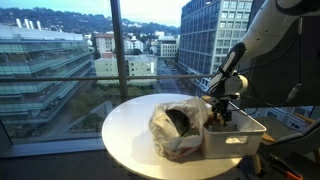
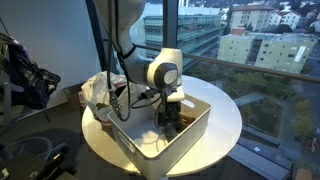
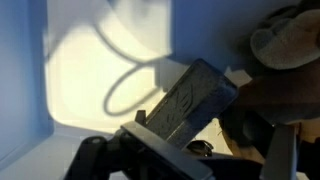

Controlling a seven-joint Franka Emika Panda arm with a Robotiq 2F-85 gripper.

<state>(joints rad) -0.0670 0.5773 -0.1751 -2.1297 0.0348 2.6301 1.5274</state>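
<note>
My gripper (image 1: 222, 112) (image 2: 170, 120) reaches down into a white plastic bin (image 1: 243, 137) (image 2: 193, 132) on the round white table (image 1: 125, 135) (image 2: 228, 118). Its jaws stand open and nothing is gripped between them. In the wrist view one grey ribbed block (image 3: 190, 95) slants across the pale bin floor (image 3: 85, 70). A dark object (image 3: 255, 112) lies just beside that block; what it is I cannot tell. A crumpled translucent plastic bag (image 1: 178, 128) (image 2: 100, 92) with something dark inside leans against the bin's outer side.
Floor-to-ceiling windows (image 1: 60, 60) stand right behind the table, with a vertical frame post (image 1: 118, 40). A black cable (image 2: 140, 98) loops from the arm over the bin. Dark clutter (image 2: 22, 75) sits on a stand beside the table.
</note>
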